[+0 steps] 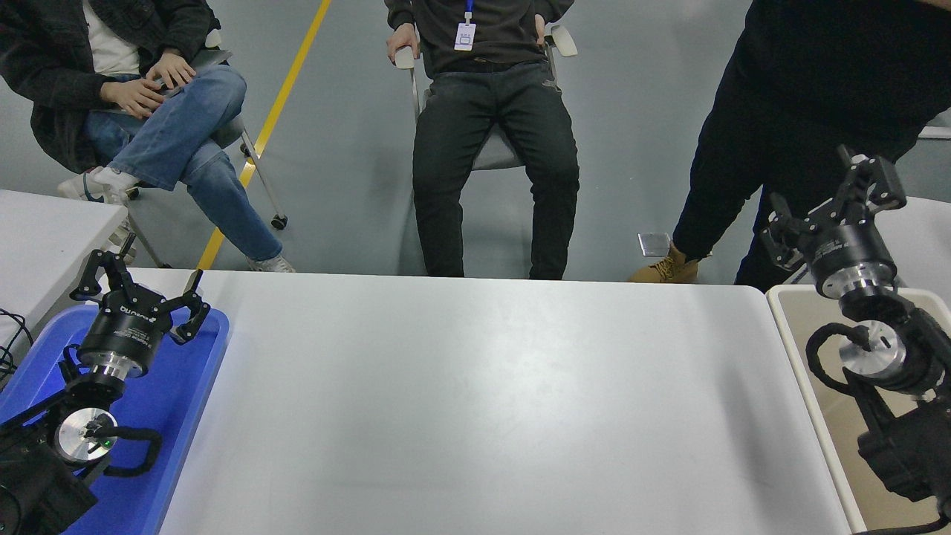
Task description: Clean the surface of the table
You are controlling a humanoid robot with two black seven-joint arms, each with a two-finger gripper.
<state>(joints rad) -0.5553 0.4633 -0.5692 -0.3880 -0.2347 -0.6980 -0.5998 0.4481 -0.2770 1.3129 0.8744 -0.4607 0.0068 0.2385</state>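
The white table surface (475, 401) fills the middle of the head view and bears nothing. My left gripper (141, 281) is parked at the lower left over the blue tray (167, 401), fingers spread open and empty. My right gripper (828, 197) comes in from the right edge above the far end of the beige bin (799, 357), past the table's right edge. Its fingers are spread open and hold nothing.
Two people sit on chairs beyond the far edge, one at top left (148, 111) and one at top centre (494, 134). A third person (802, 126) in black stands at top right, close behind my right gripper. Another white table (44, 230) stands at the left.
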